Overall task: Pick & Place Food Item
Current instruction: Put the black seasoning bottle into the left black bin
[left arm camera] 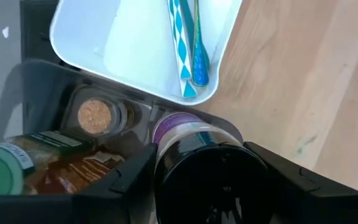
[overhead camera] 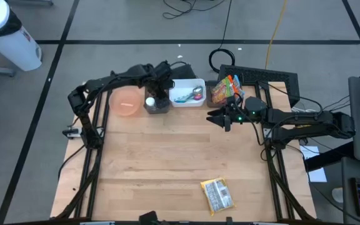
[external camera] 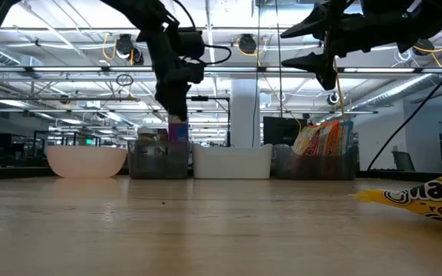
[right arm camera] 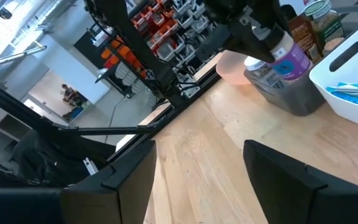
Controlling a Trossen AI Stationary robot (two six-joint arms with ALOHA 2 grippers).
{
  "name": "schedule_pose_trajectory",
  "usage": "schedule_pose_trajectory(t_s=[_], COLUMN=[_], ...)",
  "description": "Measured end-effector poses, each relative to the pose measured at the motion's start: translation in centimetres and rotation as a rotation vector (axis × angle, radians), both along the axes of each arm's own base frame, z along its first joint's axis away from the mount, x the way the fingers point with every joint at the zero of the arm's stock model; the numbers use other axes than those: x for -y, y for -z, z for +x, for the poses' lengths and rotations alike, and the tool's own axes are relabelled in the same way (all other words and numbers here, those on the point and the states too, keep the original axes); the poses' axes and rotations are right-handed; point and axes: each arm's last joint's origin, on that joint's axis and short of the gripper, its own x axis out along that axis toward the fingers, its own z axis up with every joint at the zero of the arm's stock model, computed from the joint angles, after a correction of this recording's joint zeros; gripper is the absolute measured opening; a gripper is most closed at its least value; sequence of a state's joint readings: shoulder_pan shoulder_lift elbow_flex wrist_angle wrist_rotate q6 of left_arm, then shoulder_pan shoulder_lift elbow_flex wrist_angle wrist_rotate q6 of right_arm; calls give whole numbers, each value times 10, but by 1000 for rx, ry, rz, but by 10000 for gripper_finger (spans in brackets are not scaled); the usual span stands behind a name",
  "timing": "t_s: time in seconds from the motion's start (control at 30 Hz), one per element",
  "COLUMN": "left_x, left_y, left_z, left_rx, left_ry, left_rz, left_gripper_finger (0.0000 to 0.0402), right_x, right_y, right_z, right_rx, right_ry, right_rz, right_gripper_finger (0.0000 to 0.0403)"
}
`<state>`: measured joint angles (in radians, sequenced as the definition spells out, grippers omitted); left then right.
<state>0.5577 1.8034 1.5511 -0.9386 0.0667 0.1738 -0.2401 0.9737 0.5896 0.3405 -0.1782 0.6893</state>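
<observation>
A: Where do we stand with the food item?

B: Our left gripper (left arm camera: pixel 197 180) has its fingers clamped on a jar (right arm camera: pixel 286 55) with a purple label, right over the dark bin (overhead camera: pixel 157 104). The jar looks partly lifted clear of the bin, so we judge the pick is made and the placing is left.

A: And our right gripper (overhead camera: pixel 219 117)?

B: It hangs above bare table with its fingers apart, holding nothing, just off the snack bin (overhead camera: pixel 222 92).

A: What are we handling?

B: A smooth, round jar, likely hard plastic or glass. Beside our left gripper sit a white plastic tray (overhead camera: pixel 188 92) with glossy blue utensils (left arm camera: pixel 188 43) and a pink bowl (overhead camera: pixel 126 101). A crinkly yellow wrapped snack (overhead camera: pixel 217 194) lies well apart on the wooden table (overhead camera: pixel 167 162).
</observation>
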Motion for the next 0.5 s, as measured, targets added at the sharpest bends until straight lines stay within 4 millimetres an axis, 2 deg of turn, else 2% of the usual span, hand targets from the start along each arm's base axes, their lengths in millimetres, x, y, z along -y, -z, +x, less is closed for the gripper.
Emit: schedule_pose_trajectory(t_s=[0.27,0.5], left_x=[-3,-4], left_y=[26,38], left_z=[-7,-8], left_rx=[-31,-13], left_ry=[-42,-43], left_rz=[-36,-35], left_gripper_finger=[220,220], right_x=[0,0], right_y=[0,0], right_z=[0,0], right_rx=[0,0], right_ry=[0,1], right_rz=[6,12], right_gripper_finger=[230,223])
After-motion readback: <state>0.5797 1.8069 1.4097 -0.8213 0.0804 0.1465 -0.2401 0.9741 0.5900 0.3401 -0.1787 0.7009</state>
